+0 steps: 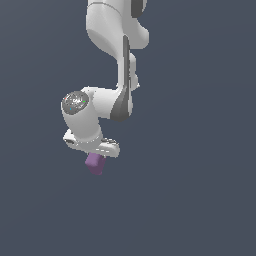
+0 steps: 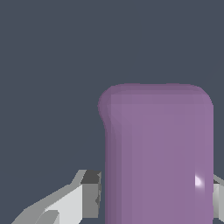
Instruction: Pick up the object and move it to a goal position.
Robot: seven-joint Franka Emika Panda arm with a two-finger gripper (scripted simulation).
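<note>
The gripper (image 1: 95, 159) holds the purple block (image 1: 94, 164), fingers (image 2: 89, 192) clamped on its sides

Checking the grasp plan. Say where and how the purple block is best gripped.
Grip the purple block across its narrow width, on the two long flat sides, coming in along its length. The wrist view shows the claw placed that way, one finger beside each long face.

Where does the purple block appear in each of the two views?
Exterior view: the block hangs just under the gripper, below picture center.
Wrist view: the block fills the lower right, between the gripper fingers.
Shared landmark: the white gripper holding it.
</note>
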